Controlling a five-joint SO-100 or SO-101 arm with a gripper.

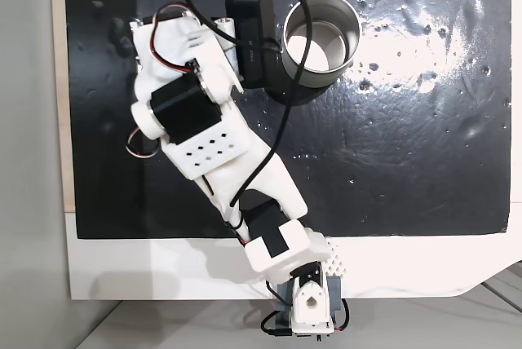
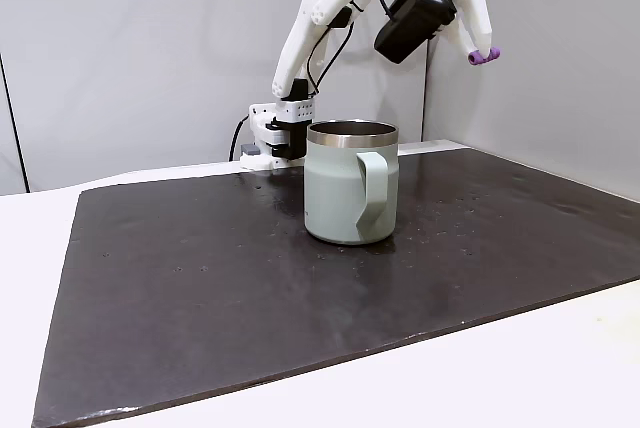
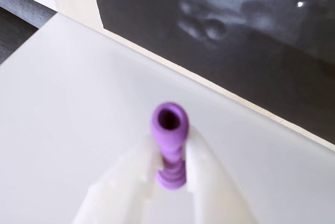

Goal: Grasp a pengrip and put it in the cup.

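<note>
Pengrip (image 3: 169, 143): light, soft ribbed tube, likely squashy; gripper (image 3: 170, 174) pinches its midsection, high up, off to one side of cup (image 2: 350, 193).

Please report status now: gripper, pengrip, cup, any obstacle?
Gripper shut on pengrip, raised high. Cup upright on black mat, inside looks empty. Nothing in the way.
</note>
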